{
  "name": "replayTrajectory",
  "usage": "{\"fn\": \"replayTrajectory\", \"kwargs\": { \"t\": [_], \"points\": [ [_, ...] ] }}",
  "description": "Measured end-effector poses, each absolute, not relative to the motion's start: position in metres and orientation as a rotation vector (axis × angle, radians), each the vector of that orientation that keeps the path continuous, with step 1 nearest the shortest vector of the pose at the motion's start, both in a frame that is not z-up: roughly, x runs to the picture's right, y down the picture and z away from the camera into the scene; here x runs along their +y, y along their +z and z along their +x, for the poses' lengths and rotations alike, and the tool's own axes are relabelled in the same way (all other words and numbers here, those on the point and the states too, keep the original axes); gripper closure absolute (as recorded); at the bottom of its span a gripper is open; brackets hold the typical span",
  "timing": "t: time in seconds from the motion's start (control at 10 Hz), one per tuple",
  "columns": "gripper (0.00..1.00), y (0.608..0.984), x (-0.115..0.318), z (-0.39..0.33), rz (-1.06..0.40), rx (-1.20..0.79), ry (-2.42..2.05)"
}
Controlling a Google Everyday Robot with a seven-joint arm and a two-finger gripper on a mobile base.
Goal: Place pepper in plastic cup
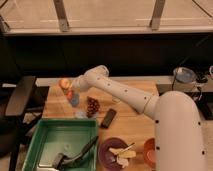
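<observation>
Above plastic cup (74, 100), hand (71, 92), tabletop (130, 125)

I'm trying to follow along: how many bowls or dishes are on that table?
2 that I can make out: a purple bowl near the front edge and an orange bowl right beside it. The arm may hide others. The gripper is at the far left, above the plastic cup.

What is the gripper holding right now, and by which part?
It cannot be told. The gripper sits just above the cup, with something reddish, maybe the pepper, at its tip; the hold is hidden.
</observation>
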State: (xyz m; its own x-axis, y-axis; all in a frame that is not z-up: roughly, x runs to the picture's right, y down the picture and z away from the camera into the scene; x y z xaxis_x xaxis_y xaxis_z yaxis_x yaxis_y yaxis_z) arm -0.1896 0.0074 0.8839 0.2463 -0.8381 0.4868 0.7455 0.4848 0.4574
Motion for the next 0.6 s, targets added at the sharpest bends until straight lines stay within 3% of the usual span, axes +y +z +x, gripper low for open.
{"fn": "replayTrajectory", "kwargs": {
  "t": [0.2,0.6],
  "points": [
    [0.34,0.89,0.012,-0.189,0.137,-0.745,-1.078],
    [0.34,0.891,0.019,-0.19,0.134,-0.712,-1.086]
  ]
}}
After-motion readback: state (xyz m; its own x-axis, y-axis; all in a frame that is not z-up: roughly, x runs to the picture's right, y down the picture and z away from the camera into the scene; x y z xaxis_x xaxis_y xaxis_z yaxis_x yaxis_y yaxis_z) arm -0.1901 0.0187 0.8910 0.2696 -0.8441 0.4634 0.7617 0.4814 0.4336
